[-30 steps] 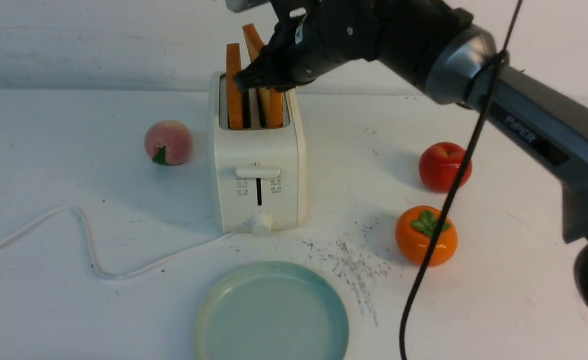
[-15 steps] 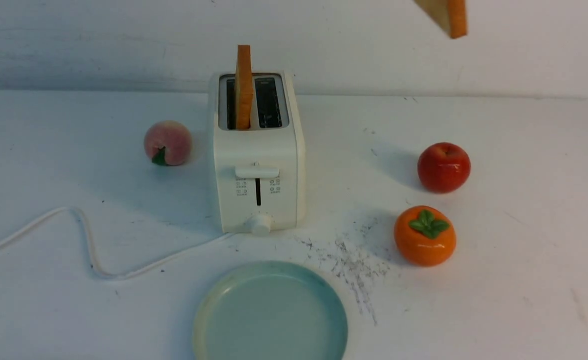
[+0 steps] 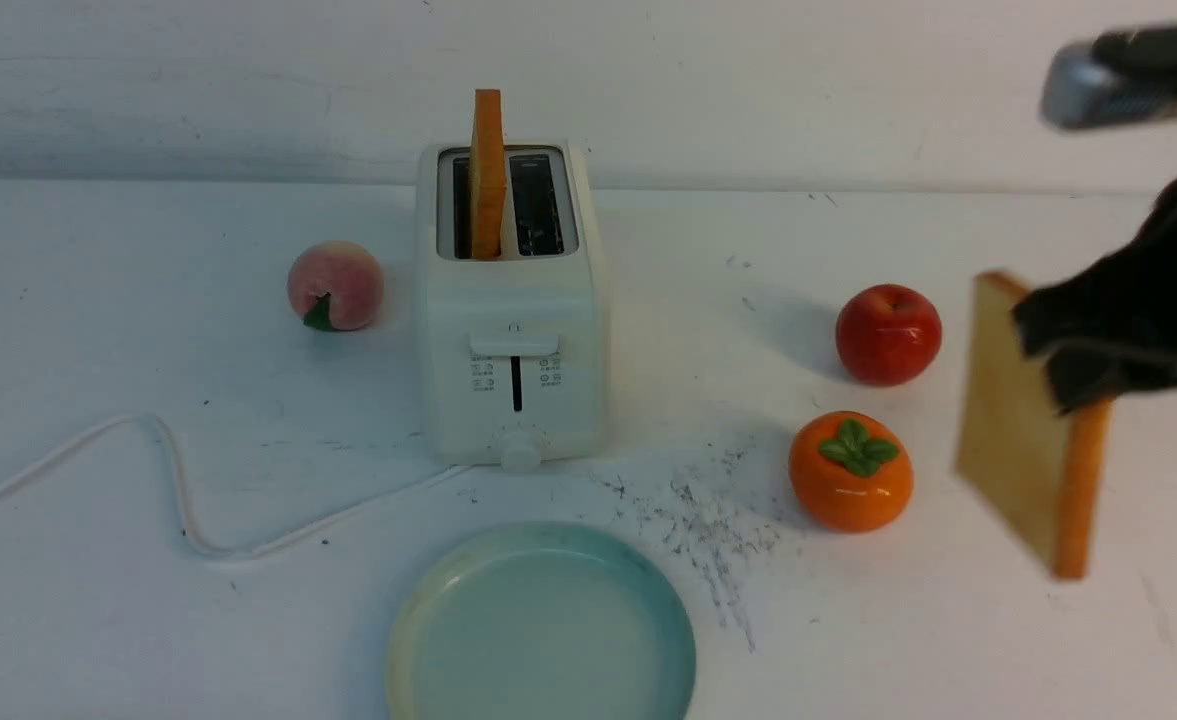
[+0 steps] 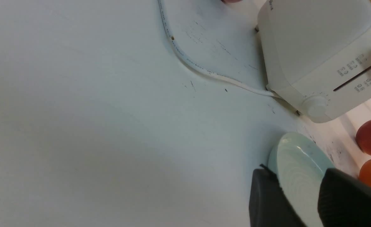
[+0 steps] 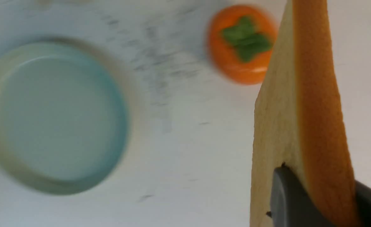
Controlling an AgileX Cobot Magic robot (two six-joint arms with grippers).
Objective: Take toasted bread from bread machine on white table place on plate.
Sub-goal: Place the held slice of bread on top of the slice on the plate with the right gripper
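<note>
Plate [image 3: 400, 640] waits bare at the worktop [image 3: 148, 600] near edge. Left fingers [image 4: 267, 198] hang parted and empty near it. Right fingers [image 3: 1068, 330] pinch one toasted bread slice [image 3: 1013, 440] upright, aloft by the right edge, probably for carrying. The other slice [image 3: 488, 170] stands in the bread machine [image 3: 513, 330] behind.

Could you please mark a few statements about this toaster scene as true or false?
1. An upright slice stands in the left slot of the bread machine. True.
2. The plate holds bread. False: it is bare.
3. The right gripper is shut on a second slice. True.
4. The peach lies right of the bread machine. False: it lies to its left.
5. The left gripper holds something. False: it is open and empty.
</note>
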